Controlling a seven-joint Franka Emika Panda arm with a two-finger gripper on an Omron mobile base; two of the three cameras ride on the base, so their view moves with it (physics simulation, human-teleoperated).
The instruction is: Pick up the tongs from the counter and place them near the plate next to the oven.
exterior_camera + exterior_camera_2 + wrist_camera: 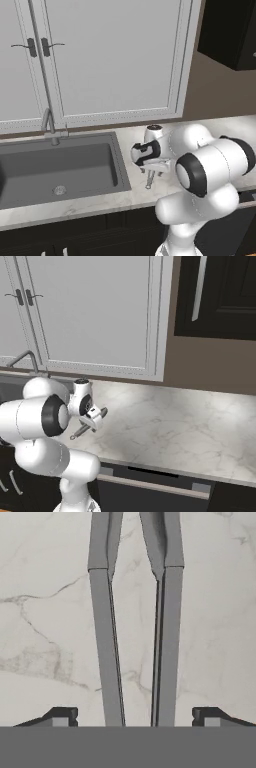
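Observation:
The slim grey metal tongs (107, 637) lie on the pale marbled counter (175, 426), both long arms running up the hand view between my finger tips. My gripper (135, 717) is open and low over them, its fingertips (61, 716) standing well outside the two arms without touching them. From the left base view the gripper (150, 171) hangs just right of the sink, with an end of the tongs (148, 183) poking out beneath it. In the right base view the tongs (77, 433) stick out on both sides of the gripper (93, 420). The plate and the oven are out of view.
A dark grey sink (60, 170) with a faucet (49, 125) sits directly left of the gripper. White panelled doors (115, 55) rise behind the counter. A black upper cabinet (220, 296) hangs at the right. The counter stretches right over dark cabinets (150, 483).

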